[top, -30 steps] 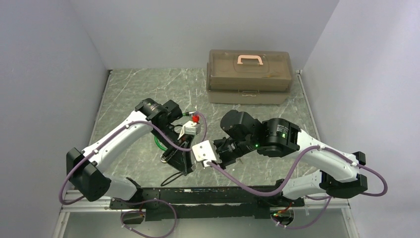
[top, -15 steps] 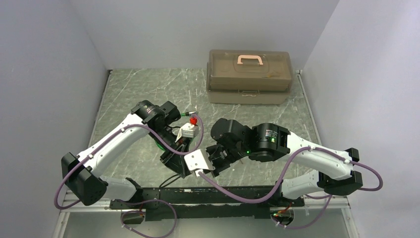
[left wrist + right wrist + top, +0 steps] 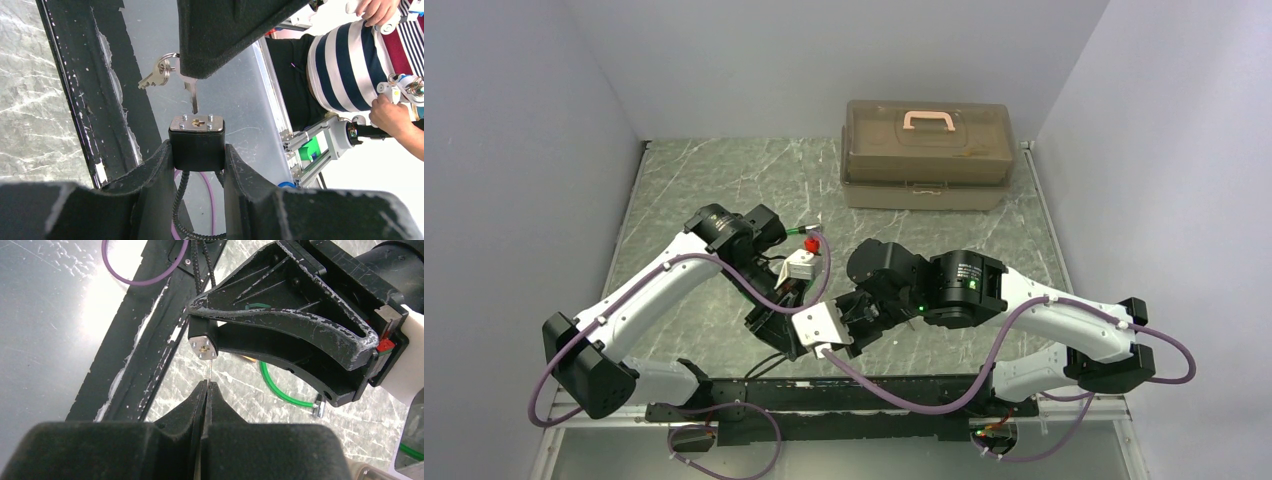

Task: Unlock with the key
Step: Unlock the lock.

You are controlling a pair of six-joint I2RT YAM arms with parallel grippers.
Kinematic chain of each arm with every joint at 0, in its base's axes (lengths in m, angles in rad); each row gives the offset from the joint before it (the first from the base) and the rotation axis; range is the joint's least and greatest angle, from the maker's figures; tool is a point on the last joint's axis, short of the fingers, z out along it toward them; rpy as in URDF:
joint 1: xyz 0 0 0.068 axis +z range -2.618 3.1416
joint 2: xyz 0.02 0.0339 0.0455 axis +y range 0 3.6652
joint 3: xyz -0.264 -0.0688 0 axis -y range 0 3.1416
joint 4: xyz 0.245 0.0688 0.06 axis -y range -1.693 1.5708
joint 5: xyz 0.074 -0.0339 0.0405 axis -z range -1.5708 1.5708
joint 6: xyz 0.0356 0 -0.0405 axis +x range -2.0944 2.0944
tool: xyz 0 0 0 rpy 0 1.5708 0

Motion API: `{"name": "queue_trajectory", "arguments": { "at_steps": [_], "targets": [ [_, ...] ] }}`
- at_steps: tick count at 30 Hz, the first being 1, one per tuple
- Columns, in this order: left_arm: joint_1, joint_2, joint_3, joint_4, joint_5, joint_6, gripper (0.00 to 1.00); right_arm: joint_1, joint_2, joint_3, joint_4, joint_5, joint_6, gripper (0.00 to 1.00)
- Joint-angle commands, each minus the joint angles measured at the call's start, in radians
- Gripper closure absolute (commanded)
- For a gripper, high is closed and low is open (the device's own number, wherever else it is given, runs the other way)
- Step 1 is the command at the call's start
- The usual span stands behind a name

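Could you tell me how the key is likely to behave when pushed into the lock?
The key is a thin metal blade, probably stiff, though it might twist since the right gripper pinches only its head. The spare keys hang loose on a ring, so they will likely swing. The lock, clamped in the left gripper, should resist the push.

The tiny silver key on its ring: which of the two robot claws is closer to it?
Right. The right gripper pinches the tiny silver key by its head; the left gripper grips the black lock body just beyond the key's tip.
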Motion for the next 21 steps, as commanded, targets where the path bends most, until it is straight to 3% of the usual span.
{"name": "queue_trajectory", "arguments": {
  "at_steps": [1, 21],
  "targets": [
    [-0.009, -0.031, 0.005, -0.023, 0.03, 0.02, 0.99, 0.001, 0.013, 0.003, 0.046, 0.005, -0.002, 1.0],
    [-0.009, -0.036, 0.008, -0.023, 0.036, 0.018, 0.98, 0.001, 0.026, -0.019, 0.061, -0.03, 0.005, 1.0]
  ]
}}
